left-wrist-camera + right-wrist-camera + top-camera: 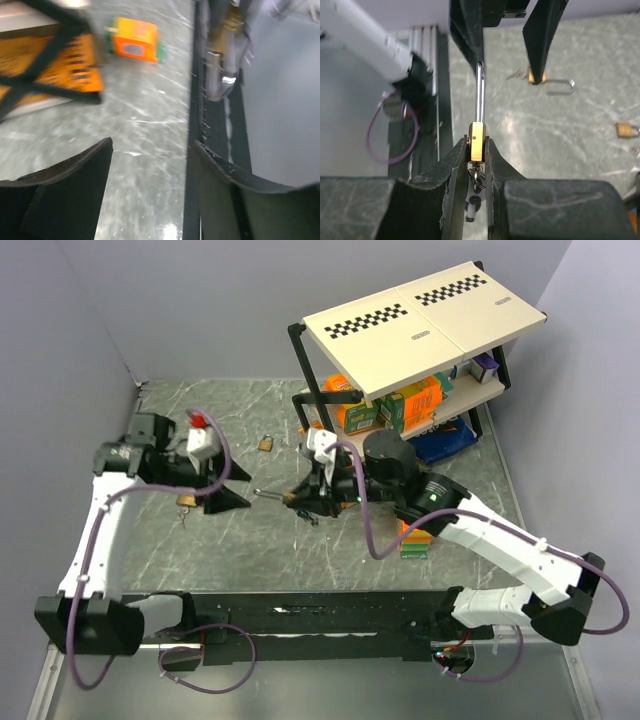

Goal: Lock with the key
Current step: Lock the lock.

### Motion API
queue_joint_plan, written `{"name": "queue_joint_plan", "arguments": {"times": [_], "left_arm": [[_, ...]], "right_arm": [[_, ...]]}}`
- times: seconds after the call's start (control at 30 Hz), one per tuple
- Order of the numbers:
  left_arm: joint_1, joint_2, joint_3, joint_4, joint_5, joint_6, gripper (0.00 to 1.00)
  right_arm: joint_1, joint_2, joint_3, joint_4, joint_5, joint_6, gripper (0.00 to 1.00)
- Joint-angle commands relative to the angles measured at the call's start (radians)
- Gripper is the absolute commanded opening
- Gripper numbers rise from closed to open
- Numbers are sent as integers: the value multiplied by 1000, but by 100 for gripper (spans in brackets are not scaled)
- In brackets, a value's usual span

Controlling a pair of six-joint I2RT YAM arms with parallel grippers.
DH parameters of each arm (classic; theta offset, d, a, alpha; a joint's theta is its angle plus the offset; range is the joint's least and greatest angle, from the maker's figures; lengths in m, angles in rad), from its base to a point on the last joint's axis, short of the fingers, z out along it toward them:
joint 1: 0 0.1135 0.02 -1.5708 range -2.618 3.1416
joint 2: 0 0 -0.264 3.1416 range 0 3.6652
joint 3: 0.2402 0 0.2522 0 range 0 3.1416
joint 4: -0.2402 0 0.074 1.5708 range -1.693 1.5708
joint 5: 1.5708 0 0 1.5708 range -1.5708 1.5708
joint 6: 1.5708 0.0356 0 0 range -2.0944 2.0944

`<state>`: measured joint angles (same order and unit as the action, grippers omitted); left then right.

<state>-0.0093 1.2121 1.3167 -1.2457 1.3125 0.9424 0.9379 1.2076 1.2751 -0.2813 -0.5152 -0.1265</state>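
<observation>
right gripper (476, 145): jaws clamped tight on the brass body of the padlock (477, 134), held well above the table (570, 160), roughly mid-table in front of the arms.

shackle (480, 95): popped open and sticking straight out of the body toward the other arm. From the wrist view it's edge-on, so I can't tell how far it's swung.

key ring (477, 177): dangling at the keyhole end, tucked down between the right fingers. Looks like the key sits in the lock, but the key itself is hidden, so don't quote me.

left gripper (152, 145): jaws wide apart, nothing in them. One finger (470, 35) is right at the shackle's tip. Touching or just beside, I can't tell.

other stuff: a second padlock (555, 85) with its shackle open lies on the table past the left fingers, and a third padlock (625, 129) sits well off to the side. Neither is in play.

step in hand (my guess): left arm gets hold of the shackle so it can be pushed home.

how I'd do it: line the free end up over its hole first, then push straight along the shackle's axis rather than sideways, or the body will twist in the right jaws. Keep the right grip firm and go slow. Leave the key ring hanging clear so it isn't pinched.

what could go wrong: the left finger slides off the shackle.
</observation>
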Motion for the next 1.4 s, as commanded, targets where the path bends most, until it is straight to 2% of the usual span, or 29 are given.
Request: {"name": "queue_joint_plan", "arguments": {"times": [0.0, 0.03, 0.07, 0.13, 0.2, 0.37, 0.5, 0.7, 1.07, 1.17, 1.2, 1.37], "left_arm": [[-174, -143, -98, 221, -44, -67, 66], [-199, -169, -153, 323, -88, -252, 65], [-222, -216, -177, 503, -114, -320, 64], [-305, -250, -223, 629, -198, -474, 62], [-378, -256, -224, 692, -229, -511, 59], [-526, -229, -203, 696, -351, -531, 54], [-581, -206, -179, 671, -397, -508, 48], [-603, -195, -172, 632, -424, -484, 35], [-620, -192, -163, 577, -455, -419, 23], [-623, -194, -159, 580, -447, -416, 9], [-624, -195, -157, 586, -447, -421, 1], [-629, -192, -159, 609, -432, -461, 1]], "right_arm": [[-14, -89, -46, -99, -83, -102, 0], [-14, -100, -52, -122, -92, -116, 0], [-16, -117, -56, -156, -98, -130, 0], [-17, -134, -65, -183, -105, -154, 0], [-17, -144, -68, -206, -100, -157, 0], [-28, -148, -66, -206, -108, -148, 0], [-30, -146, -63, -205, -103, -151, 0], [-31, -149, -69, -206, -91, -151, 0], [-33, -145, -74, -191, -55, -139, 0], [-34, -137, -74, -190, -62, -140, 0], [-33, -137, -74, -191, -62, -142, 0], [-36, -131, -72, -193, -65, -153, 0]]}}
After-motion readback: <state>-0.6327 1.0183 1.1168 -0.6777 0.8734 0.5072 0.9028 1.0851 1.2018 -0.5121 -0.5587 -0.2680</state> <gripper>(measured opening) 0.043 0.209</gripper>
